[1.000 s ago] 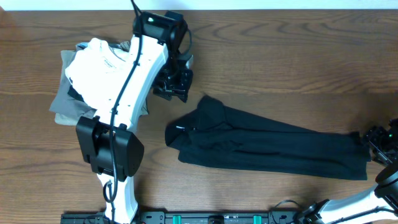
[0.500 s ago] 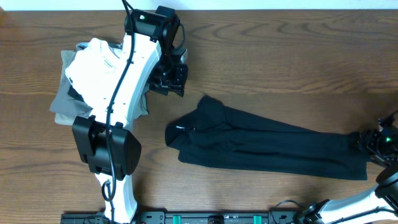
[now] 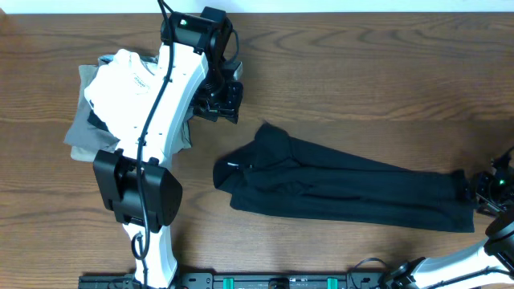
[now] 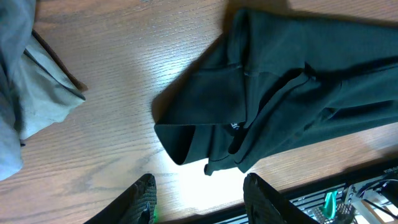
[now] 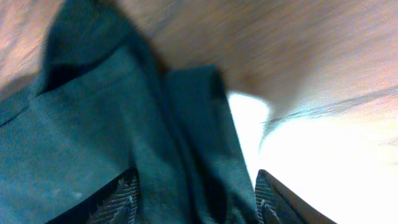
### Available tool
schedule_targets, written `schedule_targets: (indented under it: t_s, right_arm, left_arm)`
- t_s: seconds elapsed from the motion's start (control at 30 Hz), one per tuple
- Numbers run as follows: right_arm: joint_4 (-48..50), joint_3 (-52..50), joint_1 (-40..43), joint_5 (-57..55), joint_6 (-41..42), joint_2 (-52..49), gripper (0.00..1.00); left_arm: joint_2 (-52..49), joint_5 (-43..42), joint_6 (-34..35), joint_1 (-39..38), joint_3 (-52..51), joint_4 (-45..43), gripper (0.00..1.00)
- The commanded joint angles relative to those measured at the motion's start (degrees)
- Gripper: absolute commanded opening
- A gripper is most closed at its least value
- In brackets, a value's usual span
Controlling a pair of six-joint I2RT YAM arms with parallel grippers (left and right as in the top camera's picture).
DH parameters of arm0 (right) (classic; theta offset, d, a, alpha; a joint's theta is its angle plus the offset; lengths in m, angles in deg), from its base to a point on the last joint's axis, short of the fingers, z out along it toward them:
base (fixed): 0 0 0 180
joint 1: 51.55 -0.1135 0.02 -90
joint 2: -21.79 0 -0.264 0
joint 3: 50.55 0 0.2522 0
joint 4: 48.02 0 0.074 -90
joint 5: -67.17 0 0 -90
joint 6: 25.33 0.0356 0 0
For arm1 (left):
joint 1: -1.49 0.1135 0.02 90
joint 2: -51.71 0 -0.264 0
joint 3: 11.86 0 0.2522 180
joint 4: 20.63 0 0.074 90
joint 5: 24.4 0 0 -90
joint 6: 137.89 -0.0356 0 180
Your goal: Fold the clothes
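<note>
The black polo shirt point(image 3: 345, 195) lies folded lengthwise in a long strip across the table, collar end at the left. My left gripper point(image 3: 222, 103) is open and empty, above bare wood just beyond the collar end. In the left wrist view the collar end point(image 4: 280, 93) lies ahead of the open fingers point(image 4: 202, 202). My right gripper point(image 3: 487, 193) is at the hem end by the right edge. In the right wrist view its fingers point(image 5: 194, 202) are wide apart with the dark fabric point(image 5: 124, 124) between them, not pinched.
A pile of folded garments sits at the back left, a white one point(image 3: 124, 80) on top of grey and olive ones point(image 3: 80, 136). Its grey edge shows in the left wrist view point(image 4: 28, 93). A black rail point(image 3: 265, 281) runs along the front edge.
My left gripper moved a little back and left, away from the collar, then stayed still. My right gripper shifted slightly at the hem end. The shirt has not moved.
</note>
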Motion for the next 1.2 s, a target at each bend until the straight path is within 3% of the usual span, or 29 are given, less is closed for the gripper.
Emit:
schedule_targets:
  t_s: [0.0, 0.47, 0.5, 0.67, 0.77, 1.17]
  right_arm:
    - [1.01, -0.31, -0.52, -2.82, 2.1, -0.39, 0.55]
    - [1.29, -2.1, -0.85, 2.69, 1.44, -6.93, 0.51]
    - [1.25, -2.1, -0.92, 3.87, 1.38, -7.3, 0.48]
    - [0.02, -1.2, -1.2, 7.43, -0.26, -7.45, 0.12]
    - [-1.99, 1.05, -1.25, 8.46, -0.28, -7.41, 0.01]
    - [-16.06, 17.0, -4.07, 19.74, 0.2, -2.16, 0.01]
  left_arm:
    - [1.29, 0.46, -0.42, 0.26, 1.07, 0.31, 0.47]
    - [1.29, 0.48, -0.42, 0.26, 1.07, 0.87, 0.48]
    - [1.29, 0.48, -0.42, 0.26, 1.07, 0.94, 0.47]
    - [1.29, 0.48, -0.42, 0.26, 1.07, 0.92, 0.48]
    - [1.29, 0.48, -0.42, 0.26, 1.07, 0.92, 0.48]
    - [1.6, 0.48, -0.39, 0.26, 1.07, 1.01, 0.48]
